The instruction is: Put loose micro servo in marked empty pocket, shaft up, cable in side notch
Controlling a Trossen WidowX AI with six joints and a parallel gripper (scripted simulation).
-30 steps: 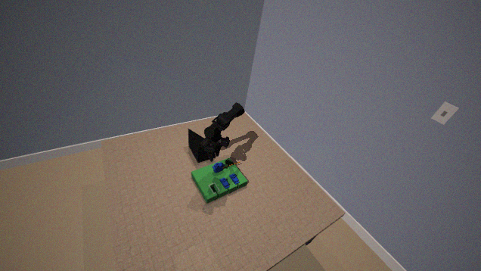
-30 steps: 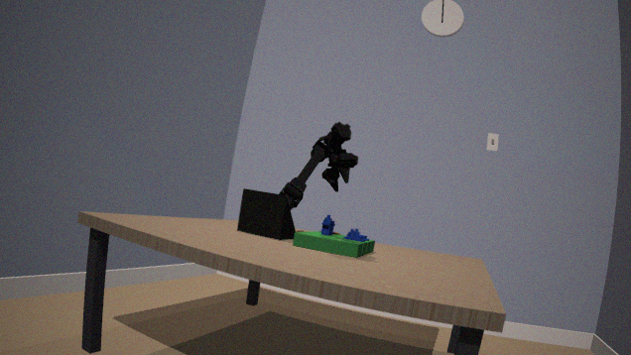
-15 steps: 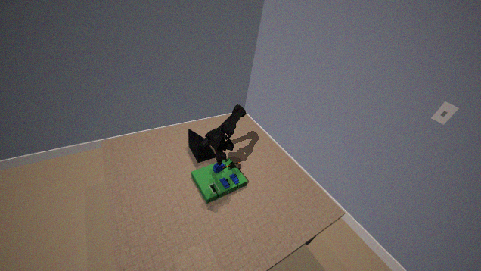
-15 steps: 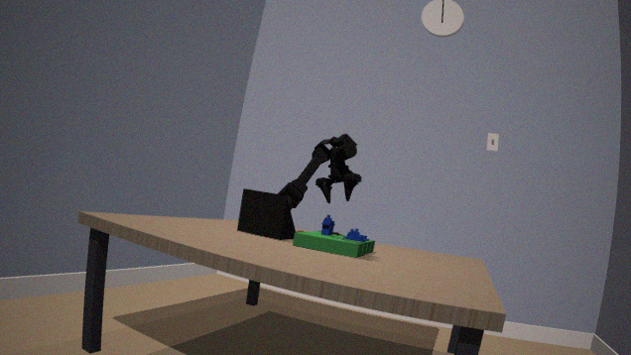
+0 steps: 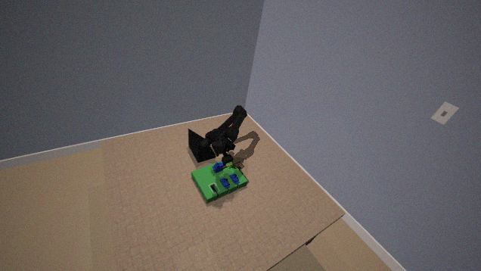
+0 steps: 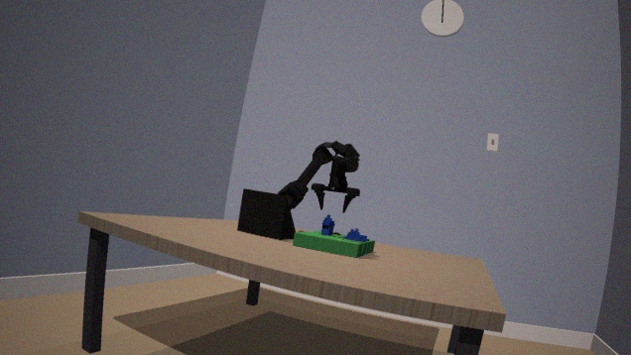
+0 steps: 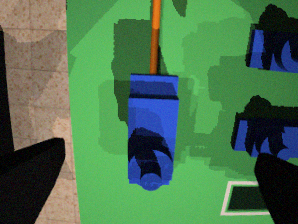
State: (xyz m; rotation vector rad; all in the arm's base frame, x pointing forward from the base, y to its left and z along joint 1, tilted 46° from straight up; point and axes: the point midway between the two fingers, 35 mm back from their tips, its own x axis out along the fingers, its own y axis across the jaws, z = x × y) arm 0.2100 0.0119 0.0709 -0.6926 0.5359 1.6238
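The loose blue micro servo [image 5: 218, 167] [image 6: 327, 226] [image 7: 152, 117] stands on the green deck [image 5: 201, 177] [image 6: 322, 242] [image 7: 97, 202], its narrow end up in the exterior view. Its orange cable [image 7: 155, 40] runs toward the top of the wrist view. The marked pocket [image 5: 213, 188] [image 7: 246, 198] is dark, empty and white-outlined, partly covered by a finger in the wrist view. My gripper [image 6: 333, 210] [image 7: 161, 155] is open and points down above the loose servo, one finger to each side of it, touching nothing.
Two blue servos [image 5: 224, 183] [image 5: 234, 179] sit low in the deck beside the marked pocket. They also show at the right of the wrist view. The black box [image 6: 263, 213] stands on the table [image 6: 198, 235] by the arm's base, behind the deck.
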